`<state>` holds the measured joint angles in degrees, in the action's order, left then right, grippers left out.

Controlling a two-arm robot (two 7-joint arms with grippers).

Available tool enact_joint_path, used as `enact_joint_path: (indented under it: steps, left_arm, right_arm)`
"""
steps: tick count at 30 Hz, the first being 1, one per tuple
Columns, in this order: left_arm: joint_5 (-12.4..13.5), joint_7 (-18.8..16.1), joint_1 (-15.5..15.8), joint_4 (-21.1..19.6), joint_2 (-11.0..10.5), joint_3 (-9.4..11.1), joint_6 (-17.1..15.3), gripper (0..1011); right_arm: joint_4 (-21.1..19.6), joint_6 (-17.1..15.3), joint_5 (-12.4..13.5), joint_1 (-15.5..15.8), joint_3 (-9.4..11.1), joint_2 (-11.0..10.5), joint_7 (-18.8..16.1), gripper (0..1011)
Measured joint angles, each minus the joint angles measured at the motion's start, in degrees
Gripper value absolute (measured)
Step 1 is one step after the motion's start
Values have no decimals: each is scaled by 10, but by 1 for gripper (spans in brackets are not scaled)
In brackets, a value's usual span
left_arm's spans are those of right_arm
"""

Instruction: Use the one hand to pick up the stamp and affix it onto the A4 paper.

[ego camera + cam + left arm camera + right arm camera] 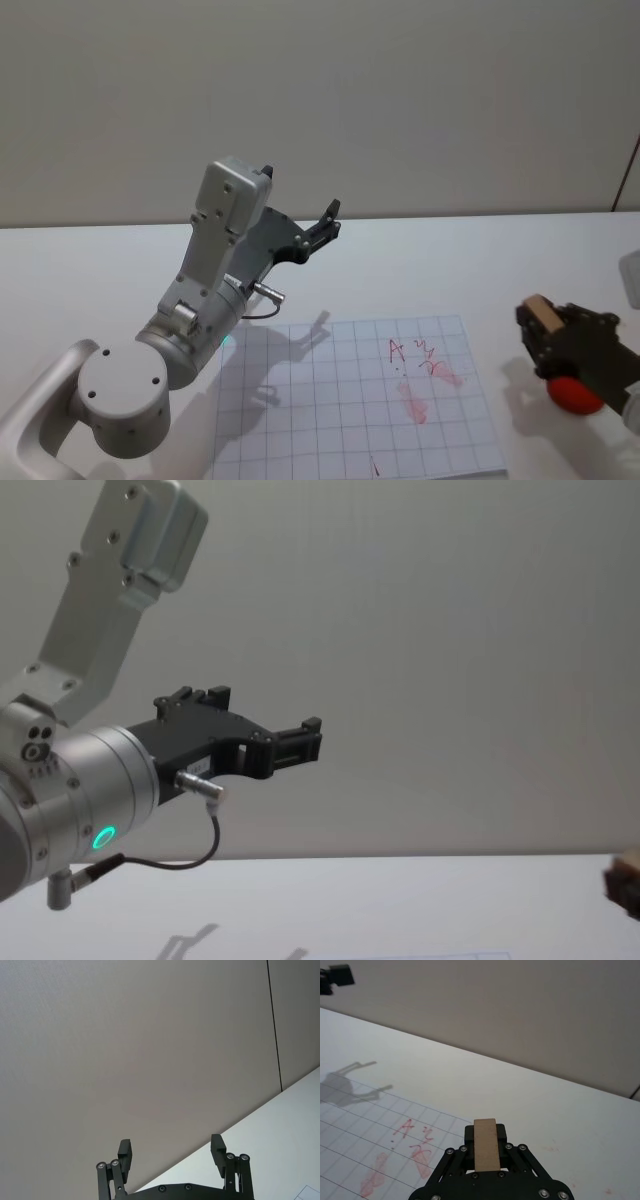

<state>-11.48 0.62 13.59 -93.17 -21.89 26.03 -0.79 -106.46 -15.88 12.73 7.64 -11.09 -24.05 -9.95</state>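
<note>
There is bare table (500, 260) on every side of the A4 paper (330, 400), a gridded sheet lying near the front edge with red marks (415, 385) toward its far right corner. A plain grey wall (400, 100) stands behind. My right gripper (545, 335) hangs just off the paper's right edge, clamped on the stamp (485, 1144). The left gripper (170, 1152) is raised near the paper's far left corner, its fingers apart.

Head looks down, chest level; share left pincer (330, 220).
</note>
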Motion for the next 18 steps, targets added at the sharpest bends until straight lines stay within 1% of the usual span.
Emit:
enact_joint_path:
  steps: [3,5,6,7,10,12,13,14,16,18]
  left_arm:
    - [0,0,0,0,0,0,0,1001]
    - [0,0,0,0,0,0,0,1001]
    - [0,0,0,0,0,0,0,1001]
    - [0,0,0,0,0,0,0,1001]
    - [0,0,0,0,0,0,0,1001]
    - [0,0,0,0,0,0,0,1001]
    - [0,0,0,0,0,0,0,1001]
    - [0,0,0,0,0,0,0,1001]
    - [0,0,0,0,0,0,0,1001]
    - [0,0,0,0,0,0,0,1001]
  right_arm:
    - [0,10,0,-9,-6,6,-26,219]
    - [1,14,1,-12,-8,9,-36,219]
    - [3,17,1,-16,-11,12,-48,219]
    - [3,17,1,-16,-11,12,-48,219]
    - [8,23,2,-24,-17,17,-78,219]
    - [10,25,2,-27,-20,20,-88,219]
    - [14,27,3,-30,-23,22,-102,219]
    - [14,27,3,-30,-23,22,-102,219]
    - [21,28,3,-35,-28,26,-125,219]
    - [26,28,2,-39,-31,28,-138,219]
